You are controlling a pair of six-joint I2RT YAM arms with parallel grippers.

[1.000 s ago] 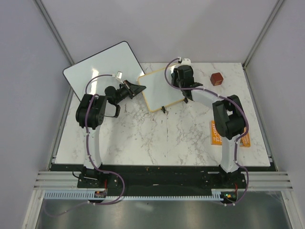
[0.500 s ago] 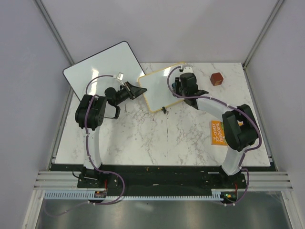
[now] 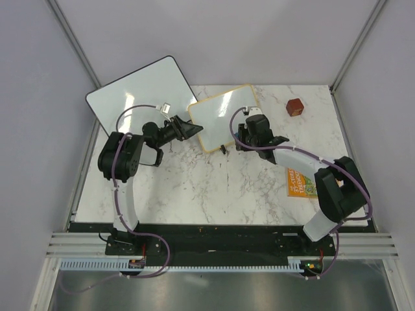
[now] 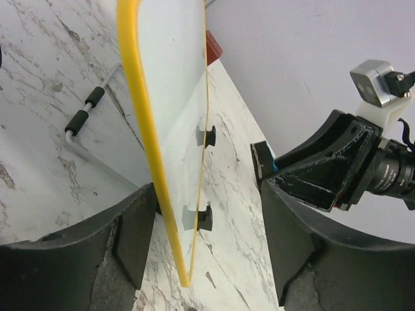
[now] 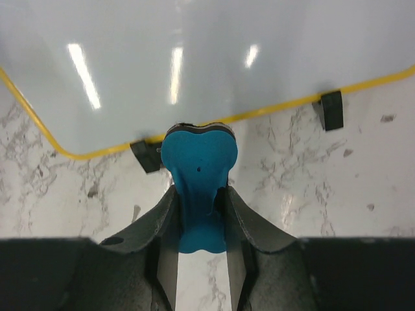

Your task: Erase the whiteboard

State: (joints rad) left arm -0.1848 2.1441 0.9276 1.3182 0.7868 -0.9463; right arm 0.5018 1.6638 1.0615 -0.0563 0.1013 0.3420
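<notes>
- Top external view, upper left: a large frameless white board (image 3: 139,91) overhangs the corner of the marble table (image 3: 194,188).
- Just right of it, the left gripper (image 3: 189,130) meets the left edge of the whiteboard (image 3: 224,116). Its jaws are spread, with the yellow-framed edge between them.
- The whiteboard sits at the table's upper centre.
- The right gripper (image 5: 198,194) pinches a blue eraser (image 5: 198,152), whose head is at the whiteboard's lower frame.
- A red block (image 3: 296,107) stands at upper right.
- An orange card (image 3: 302,184) lies at right, partly under the right arm.
</notes>
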